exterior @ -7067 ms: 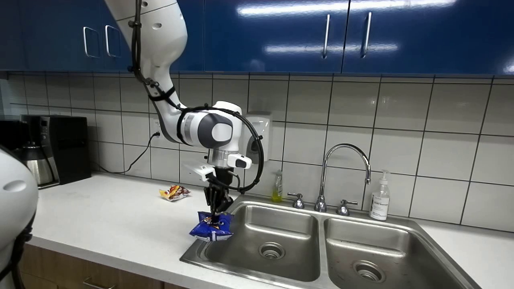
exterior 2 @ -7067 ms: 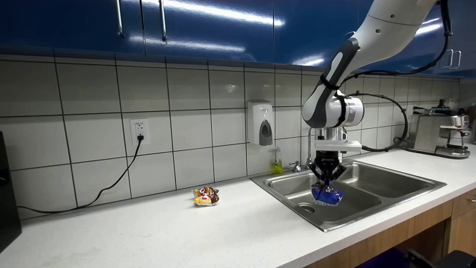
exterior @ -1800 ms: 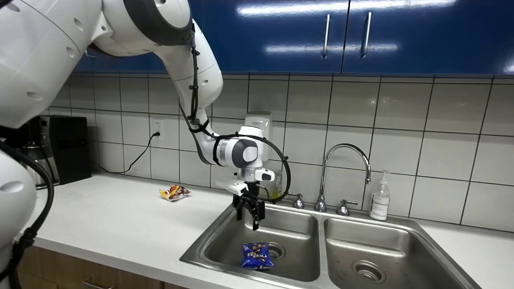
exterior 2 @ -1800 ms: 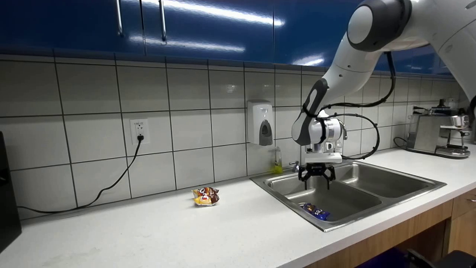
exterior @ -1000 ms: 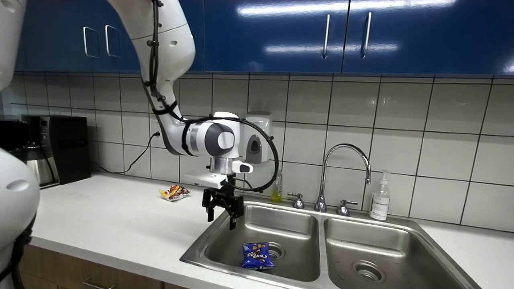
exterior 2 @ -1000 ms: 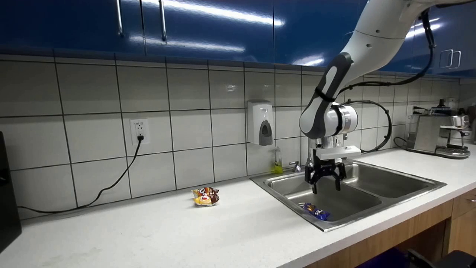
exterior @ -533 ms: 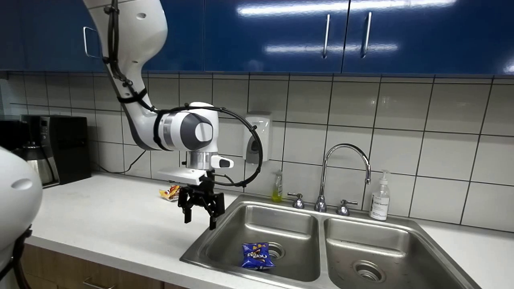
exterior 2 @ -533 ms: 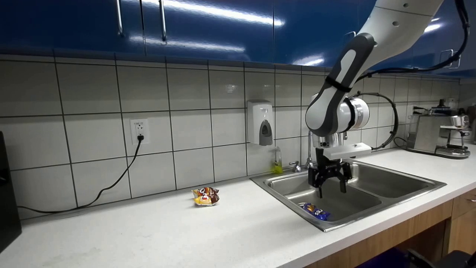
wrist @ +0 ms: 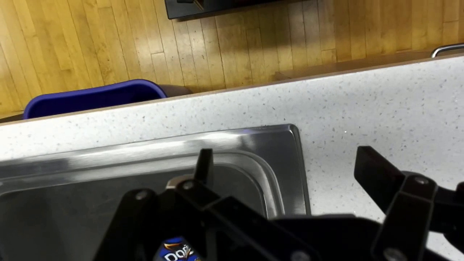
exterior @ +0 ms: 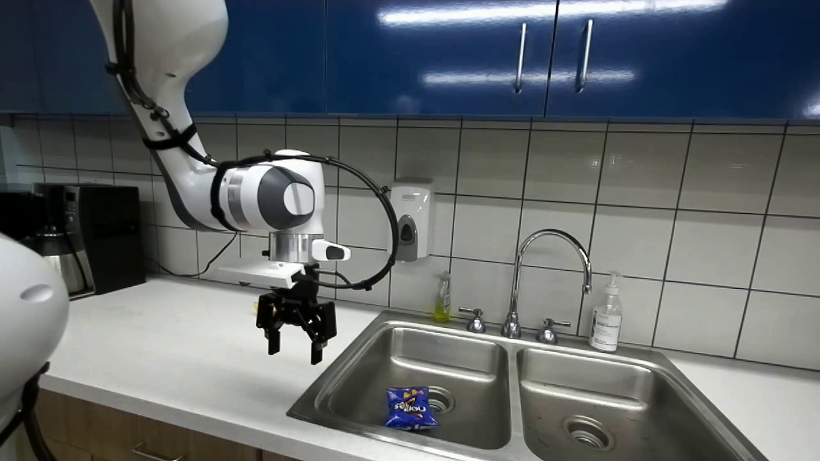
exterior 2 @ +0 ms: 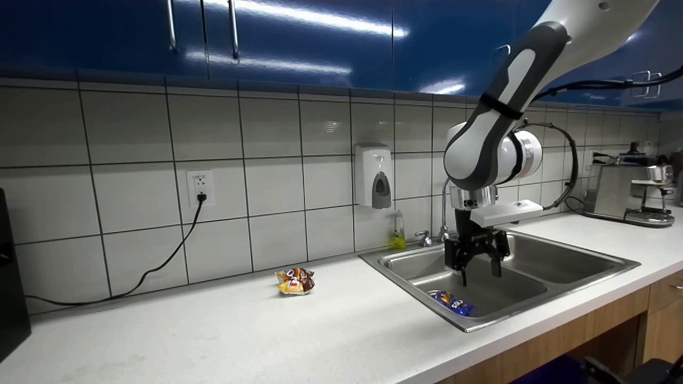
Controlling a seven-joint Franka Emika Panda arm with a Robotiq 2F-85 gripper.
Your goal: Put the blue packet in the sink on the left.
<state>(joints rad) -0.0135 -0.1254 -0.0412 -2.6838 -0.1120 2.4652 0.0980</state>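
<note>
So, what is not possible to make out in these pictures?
Yellow-brown packet: in an exterior view, almost wholly behind the gripper.
Blue packet: in the wrist view, partly behind the gripper, cut by the bottom edge.
Bin: in the wrist view, partly hidden by the counter.
Bottle label: in an exterior view, fine print too small to read.

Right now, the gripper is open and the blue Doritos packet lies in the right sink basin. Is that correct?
Wrong side: both exterior views show the blue Doritos packet in the left sink basin. The gripper is open, as you say.
</note>
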